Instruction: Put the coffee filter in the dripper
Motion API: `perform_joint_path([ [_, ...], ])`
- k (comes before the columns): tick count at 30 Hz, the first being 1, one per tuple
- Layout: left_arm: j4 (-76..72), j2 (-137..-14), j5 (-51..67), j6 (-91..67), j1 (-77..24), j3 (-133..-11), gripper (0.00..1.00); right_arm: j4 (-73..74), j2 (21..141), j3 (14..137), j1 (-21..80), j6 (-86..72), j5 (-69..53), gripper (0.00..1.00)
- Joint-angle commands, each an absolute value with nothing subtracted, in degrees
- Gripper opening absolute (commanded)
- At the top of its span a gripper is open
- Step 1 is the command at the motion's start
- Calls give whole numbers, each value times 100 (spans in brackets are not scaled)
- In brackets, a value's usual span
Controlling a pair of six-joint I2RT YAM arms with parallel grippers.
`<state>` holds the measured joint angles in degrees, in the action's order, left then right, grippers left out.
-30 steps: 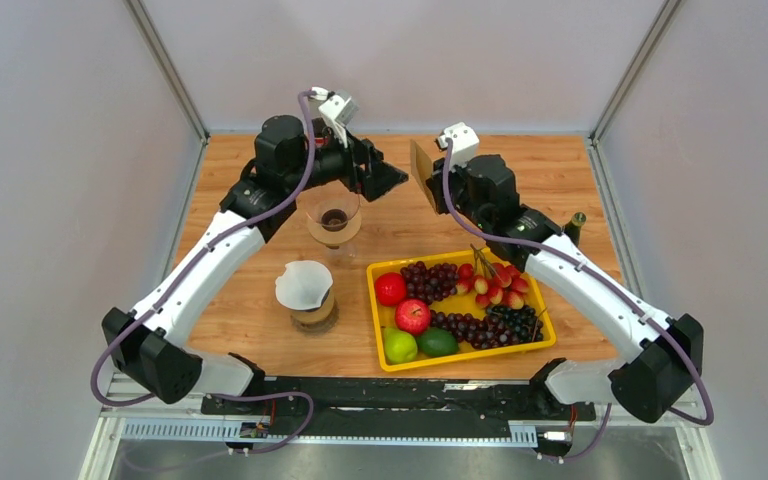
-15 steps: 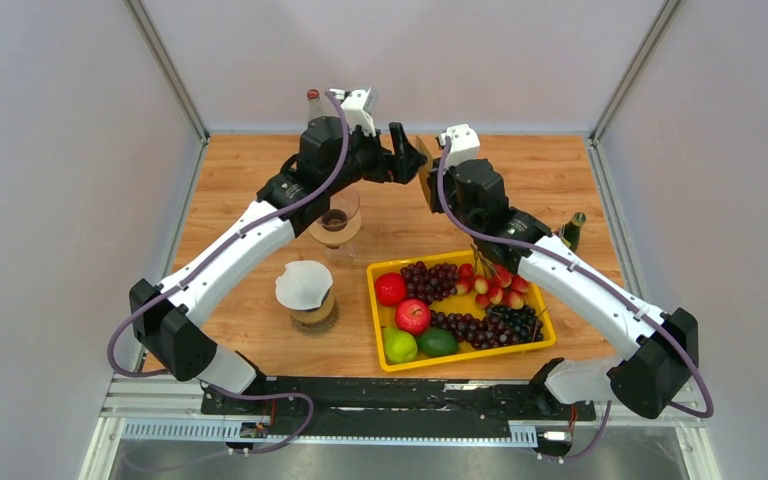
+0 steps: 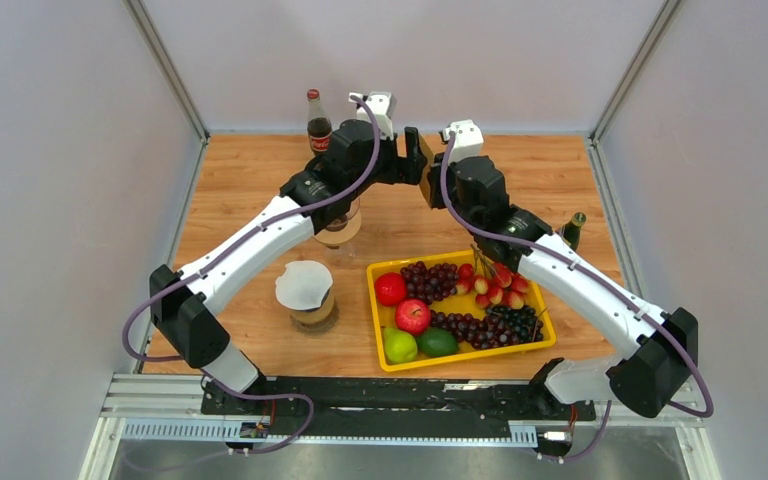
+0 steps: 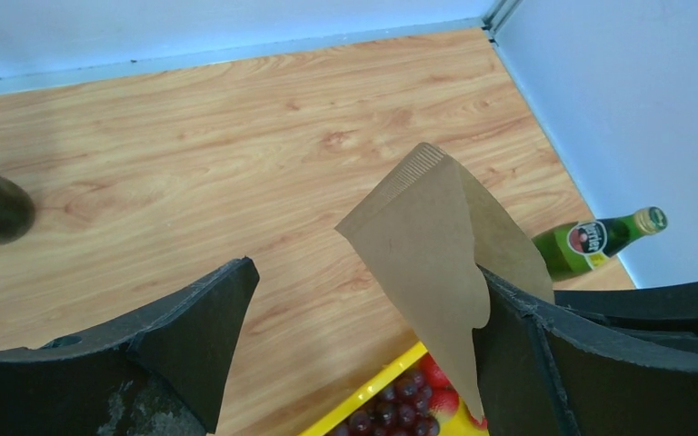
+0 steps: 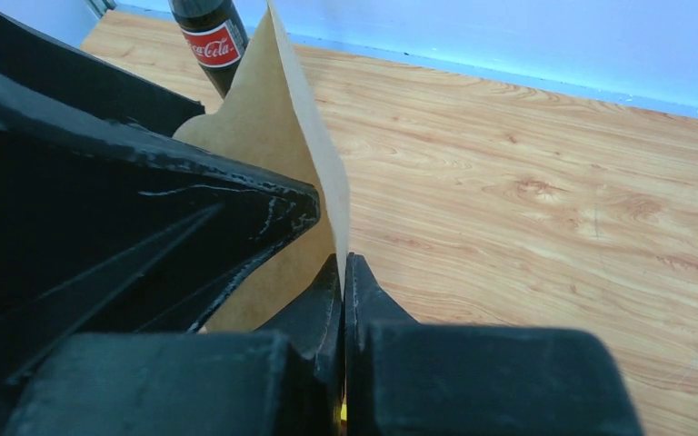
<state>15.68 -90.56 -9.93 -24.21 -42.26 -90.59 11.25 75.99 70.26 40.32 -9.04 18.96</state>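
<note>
Nearest to the arm bases, a yellow tray (image 3: 373,305) lies on the table (image 3: 250,180), with apples, grapes and other fruit (image 3: 413,316) in it. Just left of the tray, a white paper filter (image 3: 302,283) sits on top of a brown cup (image 3: 316,316).

Farther back, the glass dripper (image 3: 340,230) stands on the table, partly hidden under the left arm. A green bottle (image 3: 572,228) is at the right side, beyond the tray.

Above the far half of the table, the two hands meet in the air. The right hand (image 5: 344,263) is closed and pinches the brown coffee filter (image 5: 273,154) at its lower edge. The filter stands up on its edge, well above the table and to the right of the dripper. The left hand (image 4: 363,272) is wide open, with one finger inside the open filter and the other outside it. The filter is close against one of these fingers; I cannot tell if it touches.

A cola bottle (image 3: 317,122) stands upright at the far edge, behind the left arm.
</note>
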Motion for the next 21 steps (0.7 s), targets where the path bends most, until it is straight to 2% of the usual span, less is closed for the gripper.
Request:
perform_joint_path([
  [1, 1592, -9083, -1245, -2212, -4271, -9355, 88, 895, 7645, 7359, 4052, -1058, 1654, 0],
  [2, 1591, -9113, -1252, -2230, -4271, -9374, 85, 896, 7654, 7371, 4047, -1055, 1555, 0],
  [4, 1627, -9171, -1256, -2254, -4271, -9440, 73, 897, 7675, 7374, 4043, -1055, 1500, 0],
  [6, 1727, -9228, -1270, -2285, -4271, -9522, 56, 896, 7689, 7374, 4039, -1095, 1593, 0],
  [8, 1795, -9263, -1321, -2313, -4271, -9562, 46, 896, 7707, 7390, 4027, -1161, 1722, 0],
  [12, 2050, -9281, -1582, -2354, -4271, -9635, 36, 914, 7710, 7372, 3955, -1341, 1999, 0],
  [21, 2472, -9201, -2004, -2205, -4269, -9640, 20, 1052, 7642, 7312, 3665, -1764, 2146, 3],
])
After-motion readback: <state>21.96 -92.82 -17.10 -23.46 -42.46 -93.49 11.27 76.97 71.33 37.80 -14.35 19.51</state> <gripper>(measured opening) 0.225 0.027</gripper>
